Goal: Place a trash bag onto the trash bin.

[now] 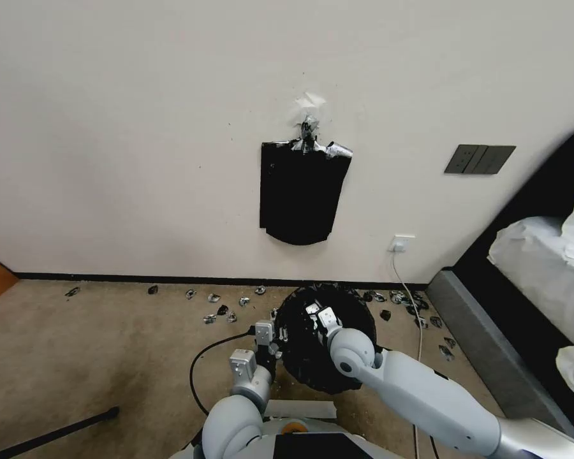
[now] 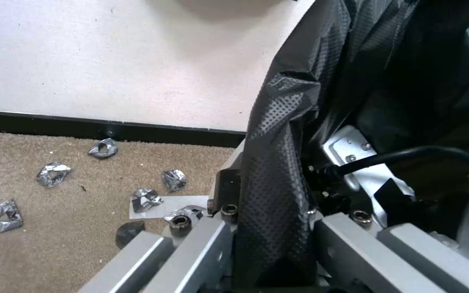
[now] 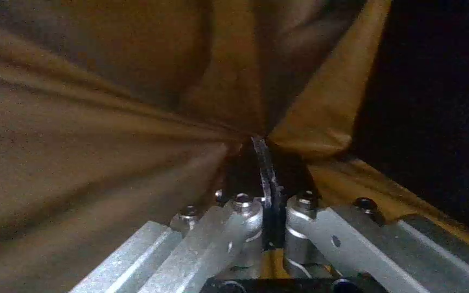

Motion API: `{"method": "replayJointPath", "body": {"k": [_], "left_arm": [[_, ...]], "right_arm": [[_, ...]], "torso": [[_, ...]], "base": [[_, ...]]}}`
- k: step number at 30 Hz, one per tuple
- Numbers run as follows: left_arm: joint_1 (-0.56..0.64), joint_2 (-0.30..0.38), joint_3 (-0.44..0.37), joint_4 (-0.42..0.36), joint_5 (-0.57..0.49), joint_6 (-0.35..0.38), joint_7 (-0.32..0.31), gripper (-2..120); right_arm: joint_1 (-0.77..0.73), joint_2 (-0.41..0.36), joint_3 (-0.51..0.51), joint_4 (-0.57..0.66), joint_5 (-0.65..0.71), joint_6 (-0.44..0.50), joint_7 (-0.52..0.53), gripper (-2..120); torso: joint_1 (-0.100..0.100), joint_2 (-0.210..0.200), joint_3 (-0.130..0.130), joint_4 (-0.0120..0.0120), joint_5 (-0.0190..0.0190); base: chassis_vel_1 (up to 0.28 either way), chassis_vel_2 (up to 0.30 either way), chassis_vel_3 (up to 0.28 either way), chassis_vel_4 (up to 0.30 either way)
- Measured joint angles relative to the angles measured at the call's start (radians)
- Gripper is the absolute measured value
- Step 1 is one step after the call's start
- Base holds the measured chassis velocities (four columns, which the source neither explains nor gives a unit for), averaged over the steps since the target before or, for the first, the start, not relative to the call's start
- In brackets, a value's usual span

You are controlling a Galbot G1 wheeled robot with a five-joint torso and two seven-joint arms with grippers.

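The trash bag (image 1: 325, 347) sits on the carpet (image 1: 108, 357) close to the wall (image 1: 140, 127), spread wide open into a round black mouth, and whatever it is draped over is hidden beneath the plastic. The left claw (image 1: 275, 336) is at the bag's left edge; in the left wrist view a band of dimpled black film (image 2: 275, 195) runs between its two fingers, so it is closed on the trash bag. The right claw (image 1: 321, 315) reaches inside the mouth; in the right wrist view its fingers are pinched together on a thin fold of plastic (image 3: 264, 171), with the film stretched out in taut creases around it. On the wall above hangs a flat black sheaf of bags (image 1: 300, 194) taped at its top. Crumpled black and silver scraps (image 1: 226, 306) are strewn along the baseboard (image 1: 140, 278). A bed (image 1: 542, 255) stands at the right. No brand, label or writing can be read anywhere.
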Motion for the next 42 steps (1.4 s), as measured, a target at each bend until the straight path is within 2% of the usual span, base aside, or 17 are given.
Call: {"method": "replayJointPath", "body": {"k": [11,17,20,23,24,27,30,32,33,35,36,37,40,42], "left_arm": [[0.02,-0.016,0.006,-0.002,-0.001,0.001,0.0,1],[0.019,-0.022,-0.005,0.013,-0.013,0.016,-0.014,1],[0.014,-0.032,-0.011,0.028,-0.036,0.026,-0.032,1],[-0.008,-0.053,-0.022,0.059,-0.062,0.041,-0.06,1],[-0.008,-0.053,-0.022,0.059,-0.062,0.041,-0.06,1],[-0.034,-0.071,-0.028,0.09,-0.108,0.053,-0.092,1],[-0.045,-0.08,-0.034,0.104,-0.138,0.06,-0.11,1],[-0.076,-0.11,-0.053,0.143,-0.242,0.076,-0.171,1],[-0.076,-0.11,-0.053,0.143,-0.242,0.076,-0.171,1],[-0.105,-0.132,-0.065,0.179,-0.333,0.084,-0.227,1],[-0.105,-0.132,-0.065,0.179,-0.333,0.084,-0.227,1],[-0.117,-0.14,-0.068,0.193,-0.362,0.087,-0.25,1],[-0.16,-0.166,-0.073,0.232,-0.443,0.105,-0.306,1],[-0.171,-0.174,-0.073,0.242,-0.455,0.112,-0.324,1]], "right_arm": [[-0.01,0.001,-0.001,-0.008,-0.016,0.0,-0.001,0],[-0.024,-0.038,0.027,0.071,0.004,0.0,-0.002,0],[-0.032,-0.067,0.037,0.124,0.021,0.0,-0.003,7],[-0.064,-0.118,0.072,0.226,0.059,0.0,0.006,22],[-0.064,-0.118,0.072,0.226,0.059,0.0,0.006,22],[-0.123,-0.167,0.13,0.306,0.062,0.0,-0.015,35],[-0.154,-0.186,0.164,0.338,0.059,0.0,-0.035,41],[-0.252,-0.213,0.257,0.401,0.029,0.0,-0.098,55],[-0.252,-0.213,0.257,0.401,0.029,0.0,-0.098,55],[-0.361,-0.217,0.36,0.442,-0.013,0.0,-0.146,65],[-0.361,-0.217,0.36,0.442,-0.013,0.0,-0.146,65],[-0.405,-0.217,0.391,0.454,-0.029,0.0,-0.159,70],[-0.515,-0.208,0.452,0.474,-0.103,0.001,-0.186,86],[-0.536,-0.202,0.459,0.477,-0.117,0.002,-0.188,89]], "torso": [[0.0,0.0,0.0,0.0,0.0001],[0.0,0.0,0.0,0.0,0.0001],[0.0,0.0,0.0,0.0,0.0001],[0.0,0.0,0.0,0.0001,0.0001],[0.0,0.0,0.0,0.0001,0.0001],[0.0,0.0,0.0,-0.0001,0.0002],[0.0,0.0,0.0,-0.0002,0.0002],[0.0,0.0,0.0,0.0001,0.0001],[0.0,0.0,0.0,0.0001,0.0001],[0.0,0.0,0.0,0.0003,0.0],[0.0,0.0,0.0,0.0003,0.0],[0.0,0.0,0.0,-0.0005,0.0],[0.0,0.0,0.0,-0.0002,0.0],[0.0,0.0,0.0,-0.0002,0.0001]], "base": [[0.0,0.0,0.0,0.0],[0.0,0.0,0.0,0.0],[0.0,0.0,0.0,0.0],[0.0,0.0,0.0,0.0],[0.0,0.0,0.0,0.0],[0.0,0.0,0.0,0.0],[0.0,0.0,0.0,0.0],[0.0,0.0,0.0,0.0],[0.0,0.0,0.0,0.0],[0.0,0.0,0.0,0.0],[0.0,0.0,0.0,0.0],[0.0,0.0,0.0,0.0],[0.0,0.0,0.0,0.0],[0.0,0.0,0.0,0.0]]}}
